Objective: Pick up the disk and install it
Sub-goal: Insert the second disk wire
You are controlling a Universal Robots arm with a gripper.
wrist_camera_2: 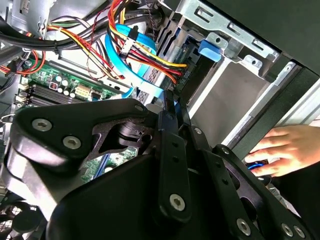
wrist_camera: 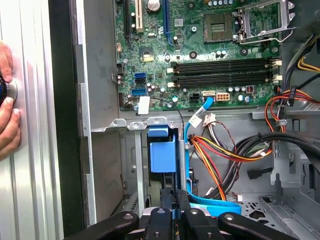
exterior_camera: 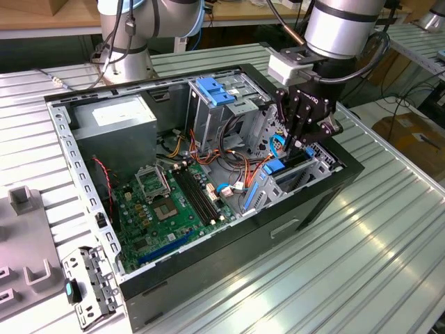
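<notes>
open computer case lies on the ribbed bench, green motherboard on its floor. the disk, blue-railed, sits in the drive bay at the case's edge. pincer pressed together just above it, among orange and blue cables. a hand rests on the bench outside the case wall.

Green motherboard; blue disk rail; black end effector; orange-yellow-red cable bundle; silver ribbed table
</notes>
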